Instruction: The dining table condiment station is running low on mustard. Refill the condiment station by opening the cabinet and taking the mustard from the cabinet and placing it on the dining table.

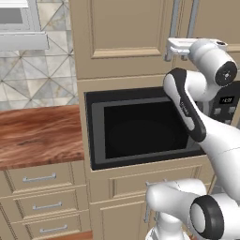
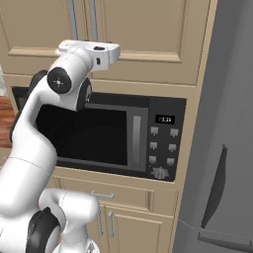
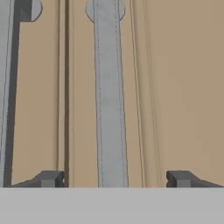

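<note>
The cabinet (image 1: 122, 33) is seen at the top of both base views, above a black microwave (image 1: 140, 126) set into the same beige column, and both of its raised-panel doors are judged to be shut, since they lie flush and no interior is exposed. The task is therefore taken to be at its very start: no door has been opened, the mustard has not been reached, and nothing has been carried to the dining table. Opening, taking and placing are all left.

The handle (image 3: 110, 96) of one door is shown in the middle of the hand view as a long silver bar. Its long axis runs from the top of that frame to the bottom, and in the base views it stands upright on the door near the meeting edge. A second bar (image 3: 6, 87) is seen at the left edge.

The gripper (image 3: 116, 178) is held wide apart, one tip on each side of the central bar at the bottom of the frame. Nothing is clasped, and a gap is left on both sides.
</note>
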